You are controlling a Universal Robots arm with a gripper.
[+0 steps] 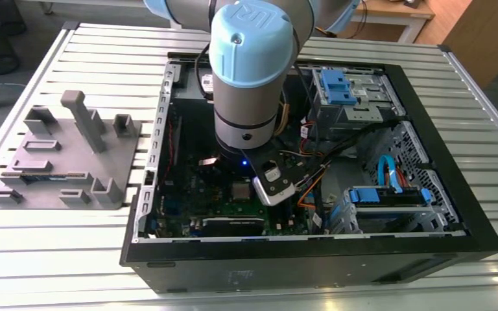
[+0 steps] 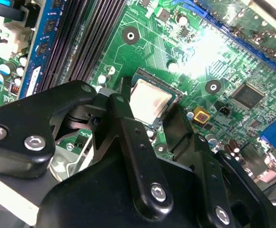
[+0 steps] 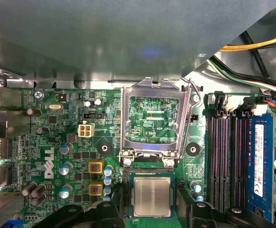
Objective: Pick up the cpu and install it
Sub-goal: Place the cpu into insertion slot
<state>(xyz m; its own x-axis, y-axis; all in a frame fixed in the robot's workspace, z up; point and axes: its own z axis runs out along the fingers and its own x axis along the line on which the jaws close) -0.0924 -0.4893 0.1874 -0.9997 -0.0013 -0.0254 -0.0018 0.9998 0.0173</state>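
Note:
The cpu, a small square chip with a pale silvery top, lies flat in its socket on the green motherboard. It also shows in the second wrist view and in the exterior view. My gripper is low over it, with one black finger on each side of the chip. A narrow gap shows between each finger and the chip's edge, so the gripper is open and straddles the cpu.
The shiny socket frame stands hinged open beside the socket. Memory slots run along one side. The black computer case walls in the board, with cables and blue drive bays. A grey block with posts stands at the exterior view's left.

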